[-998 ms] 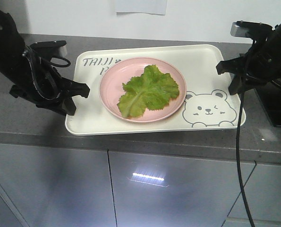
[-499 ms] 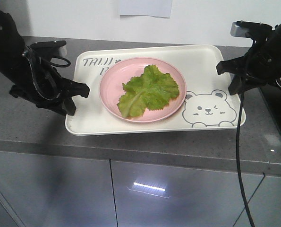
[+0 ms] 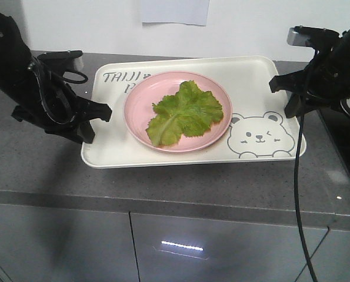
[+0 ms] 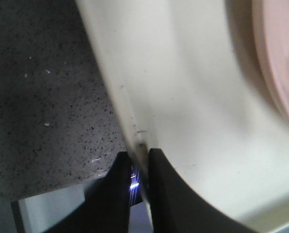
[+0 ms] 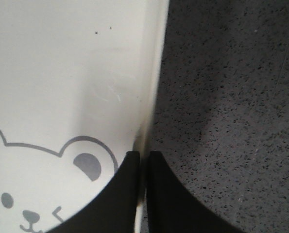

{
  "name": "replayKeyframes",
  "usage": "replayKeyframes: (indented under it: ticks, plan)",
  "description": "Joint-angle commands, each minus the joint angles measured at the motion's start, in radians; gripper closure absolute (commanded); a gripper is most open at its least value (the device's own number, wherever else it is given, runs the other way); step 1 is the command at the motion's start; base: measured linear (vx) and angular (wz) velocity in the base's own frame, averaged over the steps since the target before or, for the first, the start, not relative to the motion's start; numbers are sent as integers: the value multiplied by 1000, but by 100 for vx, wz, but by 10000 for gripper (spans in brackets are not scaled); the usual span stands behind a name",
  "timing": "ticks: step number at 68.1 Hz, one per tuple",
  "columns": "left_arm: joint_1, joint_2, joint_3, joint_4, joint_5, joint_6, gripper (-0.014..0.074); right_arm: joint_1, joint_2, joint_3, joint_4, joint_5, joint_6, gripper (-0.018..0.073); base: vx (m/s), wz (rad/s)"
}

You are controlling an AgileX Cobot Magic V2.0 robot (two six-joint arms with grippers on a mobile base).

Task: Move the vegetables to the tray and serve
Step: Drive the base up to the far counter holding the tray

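Now, from the front, the tray (image 3: 251,82) sits between the two arms with the pink plate (image 3: 136,120) on it, and the lettuce leaves (image 3: 186,111) lie in the middle of that plate. The left fingers (image 3: 98,110) meet the tray's left edge and the right fingers (image 3: 279,82) meet its right edge near the bear drawing (image 3: 258,136). Compared with a second ago, the tray and both arms keep the same place in the frame. The desk (image 3: 39,170) front and the cabinet doors (image 3: 63,247) below it have slid lower, and the glare on the door has dropped with them. I judge that the base is moving with the tray gripped, so the loading is done and the serving leg is under way.

At the left wrist, the left fingers (image 4: 115,194) are clenched on the tray's thin rim, one on each side of it. The speckled desk is to the left and the plate's pink edge is at far right.

At the right wrist, the right fingers (image 5: 120,194) pinch the opposite rim the same way, just beside the bear's ear. From these close views I cannot tell whether the tray rests on the desk or is raised off it.
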Motion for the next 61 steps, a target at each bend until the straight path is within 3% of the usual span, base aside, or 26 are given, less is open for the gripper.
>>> replayKeyframes:
  ticks: [1,61]
  plan:
    - [-21,-57,-40,-104,-51,31,602,16,-58,-26,108,28,-24,565,7,-10]
    - [-21,-57,-40,-104,-51,31,602,16,-58,-26,108,28,-24,565,6,-6]
